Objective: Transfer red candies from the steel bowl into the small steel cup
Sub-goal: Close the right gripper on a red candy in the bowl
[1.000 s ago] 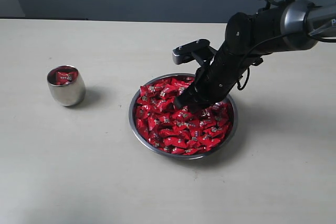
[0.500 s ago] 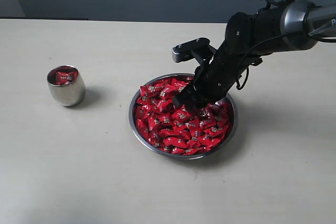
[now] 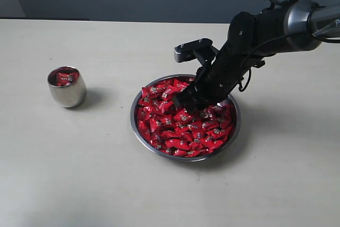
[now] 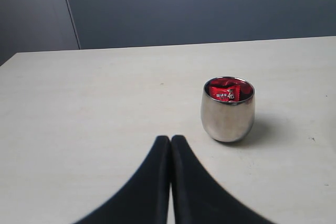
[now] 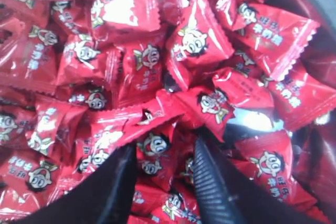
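Right wrist view: right fingers (image 5: pixel 113 192) straddle one red candy (image 5: pixel 154 153), grip unclear; left wrist view: left fingers (image 4: pixel 152 182) pressed together.

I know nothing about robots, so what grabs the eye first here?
A heap of glossy red candies fills the steel bowl on the pale table, with the right gripper dipped into the pile, jaws apart. To the bowl's left in the exterior view stands the small steel cup, red candy showing inside.
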`<state>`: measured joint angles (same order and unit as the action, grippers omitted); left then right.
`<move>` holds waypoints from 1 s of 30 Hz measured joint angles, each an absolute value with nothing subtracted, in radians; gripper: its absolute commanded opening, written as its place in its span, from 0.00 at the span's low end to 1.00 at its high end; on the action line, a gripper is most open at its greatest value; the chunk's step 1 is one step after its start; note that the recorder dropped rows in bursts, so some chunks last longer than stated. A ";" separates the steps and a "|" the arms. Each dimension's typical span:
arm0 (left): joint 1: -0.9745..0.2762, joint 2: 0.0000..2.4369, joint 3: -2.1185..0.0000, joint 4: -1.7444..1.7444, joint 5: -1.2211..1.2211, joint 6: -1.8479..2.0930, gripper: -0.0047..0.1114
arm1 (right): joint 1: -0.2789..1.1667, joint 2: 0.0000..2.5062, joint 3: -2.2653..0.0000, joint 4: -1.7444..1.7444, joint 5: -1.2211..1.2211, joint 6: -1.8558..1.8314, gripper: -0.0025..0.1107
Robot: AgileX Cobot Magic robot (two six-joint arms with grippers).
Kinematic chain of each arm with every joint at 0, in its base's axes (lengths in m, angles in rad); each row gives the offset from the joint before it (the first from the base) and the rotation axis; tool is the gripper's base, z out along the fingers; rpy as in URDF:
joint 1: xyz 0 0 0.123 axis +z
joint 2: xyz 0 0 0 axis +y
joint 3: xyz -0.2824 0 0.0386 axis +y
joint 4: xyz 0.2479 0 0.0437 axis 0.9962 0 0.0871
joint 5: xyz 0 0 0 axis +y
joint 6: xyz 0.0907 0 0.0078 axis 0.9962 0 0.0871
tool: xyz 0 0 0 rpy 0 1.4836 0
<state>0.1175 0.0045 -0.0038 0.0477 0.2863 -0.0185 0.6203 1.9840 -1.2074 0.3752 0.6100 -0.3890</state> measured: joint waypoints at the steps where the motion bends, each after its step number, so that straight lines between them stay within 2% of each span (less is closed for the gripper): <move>1: 0.118 0.004 -0.004 0.048 0.286 -0.018 0.04 | 0.620 1.984 -1.207 0.375 0.612 -0.389 0.34; 30: 0.118 0.004 -0.004 0.048 0.286 -0.018 0.04 | 0.620 1.937 -1.207 0.379 0.626 -0.360 0.34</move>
